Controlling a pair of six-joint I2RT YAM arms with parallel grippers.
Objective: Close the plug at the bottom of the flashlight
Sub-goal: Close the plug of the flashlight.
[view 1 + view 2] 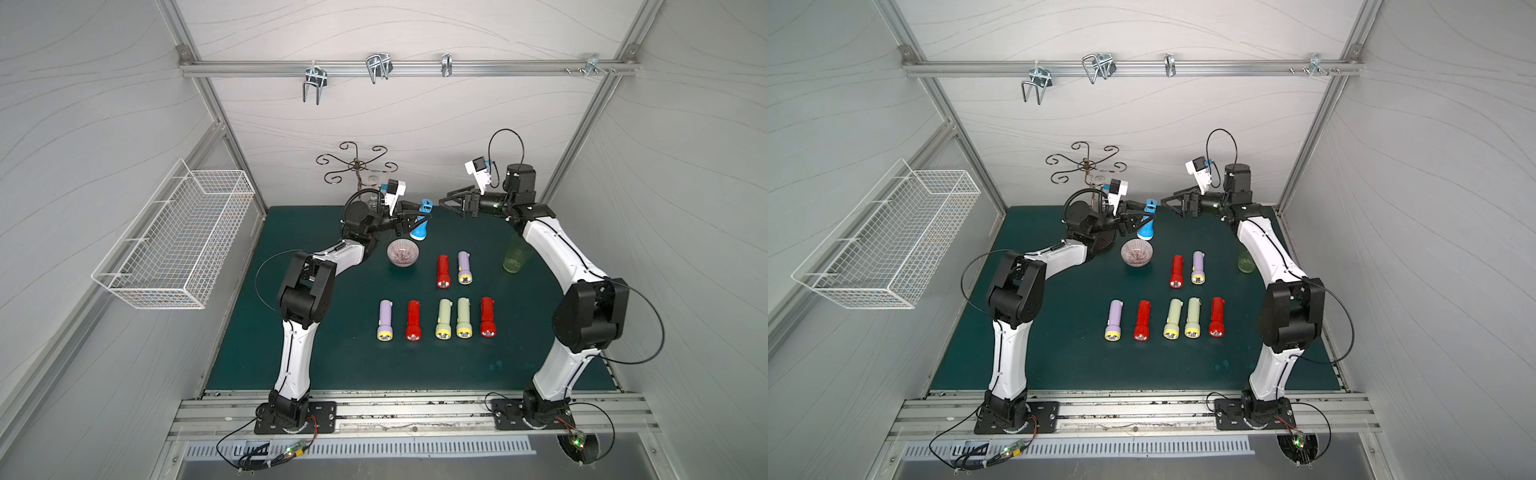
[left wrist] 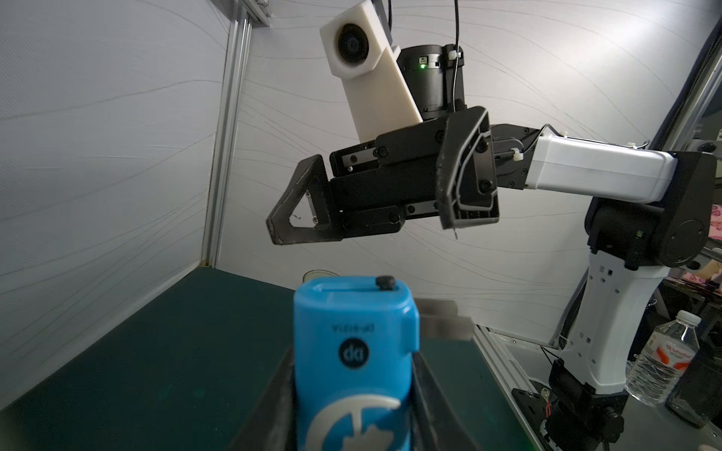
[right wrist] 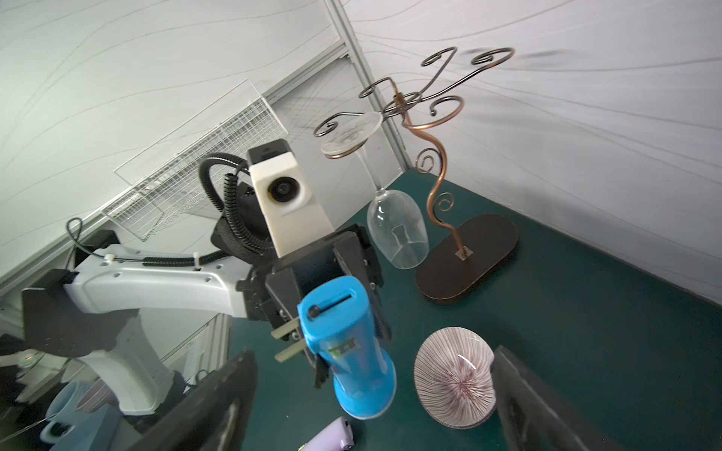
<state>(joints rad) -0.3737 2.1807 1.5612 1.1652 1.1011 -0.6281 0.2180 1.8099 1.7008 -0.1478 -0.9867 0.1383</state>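
Far-middle of the counter point(image 1: 332, 365): left hand point(image 1: 417, 217) pinches the blue flashlight point(image 1: 419, 232) across its body, lens end down, bottom end up. I cannot tell whether the lens touches the surface. The plug prongs point(image 2: 441, 322) jut out sideways near the bottom end and are not yet folded in. Right hand point(image 1: 452, 205) is spread and empty, just right of the flashlight and apart from it.

Judgement: bracing done; pushing the plug shut is left.

Surface, near to far:
- row of five flashlights point(image 1: 443, 319) lying flat
- pair of flashlights point(image 1: 443, 271)
- striped bowl point(image 1: 402, 254) left of the pair, green cup point(image 1: 515, 257) to their right
- glass rack point(image 1: 357, 166) at the far edge, wine glass point(image 3: 398, 230) hanging from it

Room: wire basket point(image 1: 174, 232) on the left wall, hook rail point(image 1: 407, 66) on the far wall.
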